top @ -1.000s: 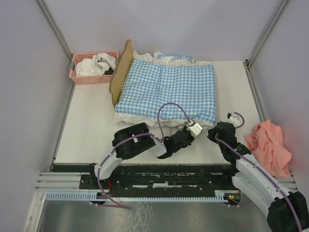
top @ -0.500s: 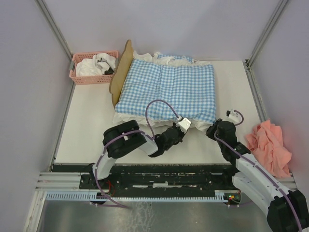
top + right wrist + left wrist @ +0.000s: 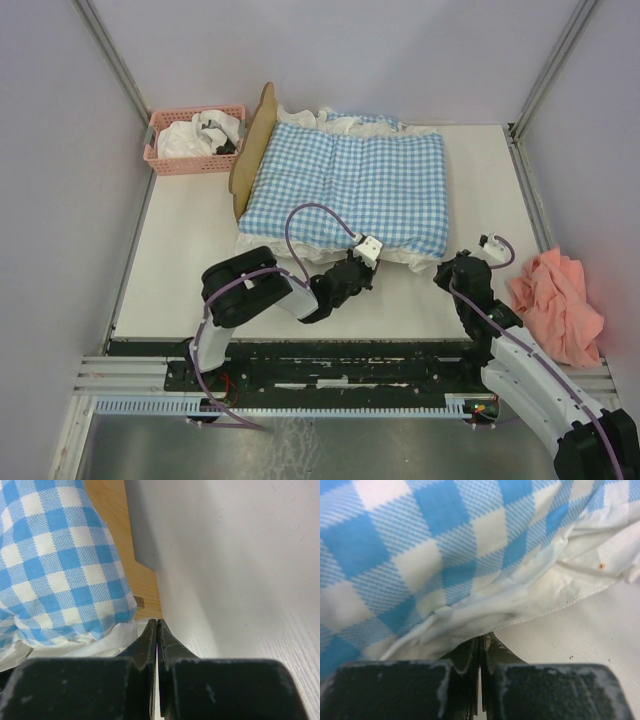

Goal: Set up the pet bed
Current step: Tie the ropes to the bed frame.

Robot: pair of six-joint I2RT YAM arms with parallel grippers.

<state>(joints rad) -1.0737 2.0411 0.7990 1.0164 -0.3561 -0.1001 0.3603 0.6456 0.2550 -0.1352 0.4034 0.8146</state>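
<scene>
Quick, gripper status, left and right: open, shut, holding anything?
Left gripper: closed, nothing visible between the fingers, tips at the white edge of the bedding.
Right gripper: closed, empty, beside the pet bed.

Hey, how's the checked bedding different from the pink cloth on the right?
The checked bedding is blue-and-white gingham; the pink cloth is plain salmon. The bedding lies spread flat over the pet bed; the cloth sits crumpled by the table's right edge. The bedding covers far more area than the cloth. Both are soft fabric.
</scene>
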